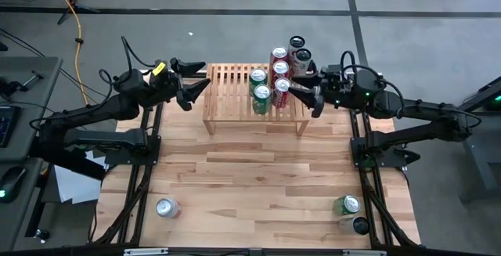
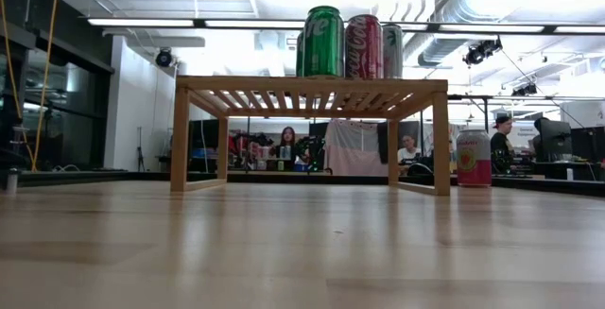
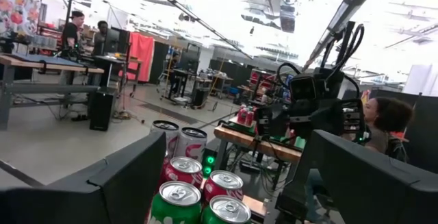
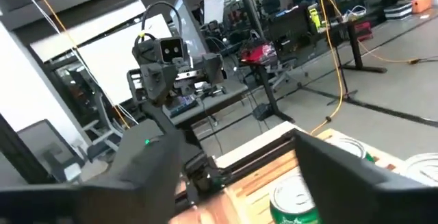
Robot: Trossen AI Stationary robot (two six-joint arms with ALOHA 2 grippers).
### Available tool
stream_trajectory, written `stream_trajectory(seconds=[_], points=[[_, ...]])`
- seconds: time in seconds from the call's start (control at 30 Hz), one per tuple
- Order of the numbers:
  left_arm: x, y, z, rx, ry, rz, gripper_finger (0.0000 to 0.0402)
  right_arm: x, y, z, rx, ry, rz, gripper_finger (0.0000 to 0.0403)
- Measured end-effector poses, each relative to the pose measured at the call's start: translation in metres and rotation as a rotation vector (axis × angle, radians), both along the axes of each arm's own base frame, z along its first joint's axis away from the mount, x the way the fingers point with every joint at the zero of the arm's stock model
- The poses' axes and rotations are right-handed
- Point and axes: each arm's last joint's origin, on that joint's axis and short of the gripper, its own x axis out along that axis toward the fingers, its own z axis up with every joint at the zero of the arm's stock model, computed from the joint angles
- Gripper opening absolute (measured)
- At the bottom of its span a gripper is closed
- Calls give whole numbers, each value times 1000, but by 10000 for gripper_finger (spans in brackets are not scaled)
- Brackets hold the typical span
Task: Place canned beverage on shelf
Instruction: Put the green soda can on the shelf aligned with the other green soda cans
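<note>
On shelf (image 1: 235, 99), right end: two green cans (image 1: 260, 86), three red cans (image 1: 281, 70), upright. On shelf, back right: two more cans (image 1: 300, 49). Well in front of shelf: three loose cans (image 1: 167, 207). Right gripper (image 1: 304, 93) parted beside the red row; left gripper (image 1: 196, 88) spread wide at shelf's left end.

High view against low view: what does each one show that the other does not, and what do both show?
Only the high view shows both arms beside the shelf, the left gripper, the right gripper, and three loose cans at the table's near edge, one silver. Only the low view shows people in the room behind and a pink can on the table. Both show the shelf with green and red cans on top.
</note>
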Motion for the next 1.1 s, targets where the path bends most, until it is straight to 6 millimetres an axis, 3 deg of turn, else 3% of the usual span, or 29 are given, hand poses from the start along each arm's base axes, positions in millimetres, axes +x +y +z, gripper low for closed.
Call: stream_trajectory(seconds=[0.1,0.23,0.4,0.63,0.77,0.97,1.1], points=[[0,0,0,0,1,0,353,1,0,-3,21,21,13,321],[0,0,0,0,2,0,353,2,2,-5,-1,56,72,366],[0,0,0,-1,3,0,353,-5,8,11,103,248,145,373],[0,0,-1,-4,13,1,353,-18,42,22,479,805,194,374],[1,0,-3,-11,33,2,353,-20,73,-2,692,1077,93,374],[2,1,-7,-26,75,2,353,-28,135,-59,954,1421,-14,374],[2,1,-8,-28,79,3,353,-41,169,-87,1084,1562,-36,374]])
